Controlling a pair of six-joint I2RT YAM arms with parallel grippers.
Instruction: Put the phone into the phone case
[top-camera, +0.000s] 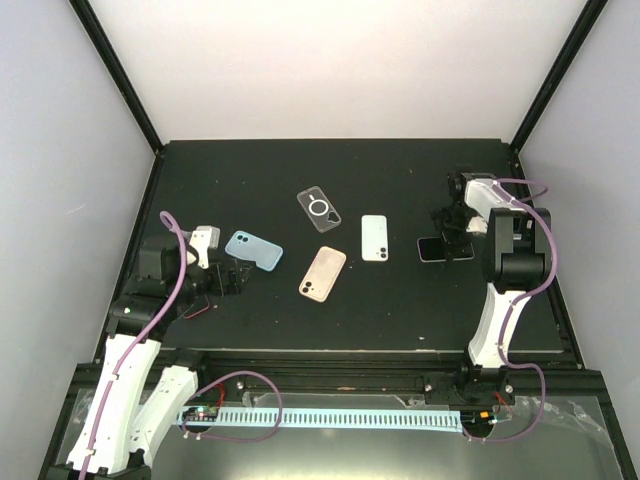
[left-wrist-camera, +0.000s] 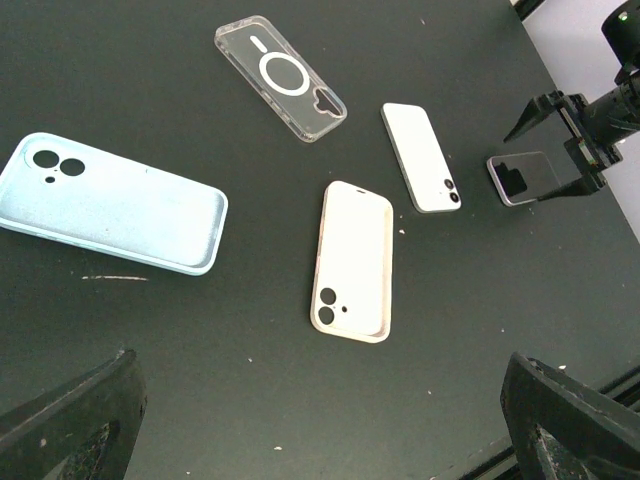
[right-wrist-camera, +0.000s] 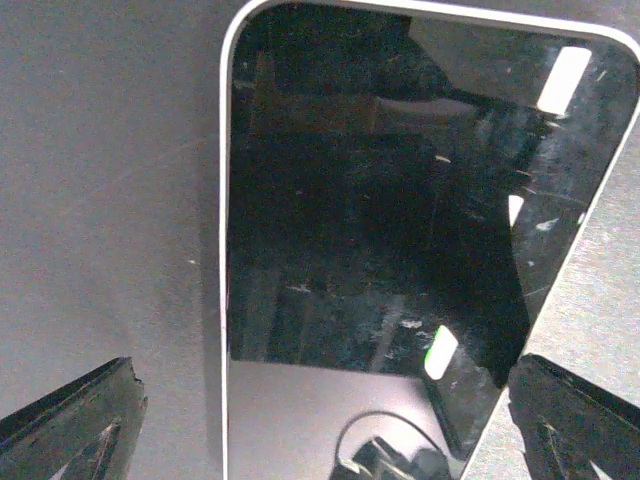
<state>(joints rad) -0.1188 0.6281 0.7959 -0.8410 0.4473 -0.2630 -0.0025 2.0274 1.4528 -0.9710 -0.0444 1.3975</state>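
Note:
A phone (top-camera: 438, 249) lies screen up at the right of the mat, its dark glass filling the right wrist view (right-wrist-camera: 400, 220). My right gripper (top-camera: 456, 236) hovers open just over it, one finger on each side (right-wrist-camera: 70, 425), touching nothing. A second, white phone (top-camera: 375, 238) lies face down to its left. Three cases lie on the mat: the clear one outside up, the beige (top-camera: 322, 273) and light blue (top-camera: 253, 250) ones inside up. My left gripper (top-camera: 226, 277) stands open and empty near the blue case (left-wrist-camera: 110, 215). The left wrist view also takes in the beige case (left-wrist-camera: 353, 260) and the white phone (left-wrist-camera: 421, 157).
The black mat (top-camera: 400, 310) ends in a raised rail along the front and black frame posts at the back corners. White walls close in the back and sides. The clear case (left-wrist-camera: 280, 78) lies farthest back.

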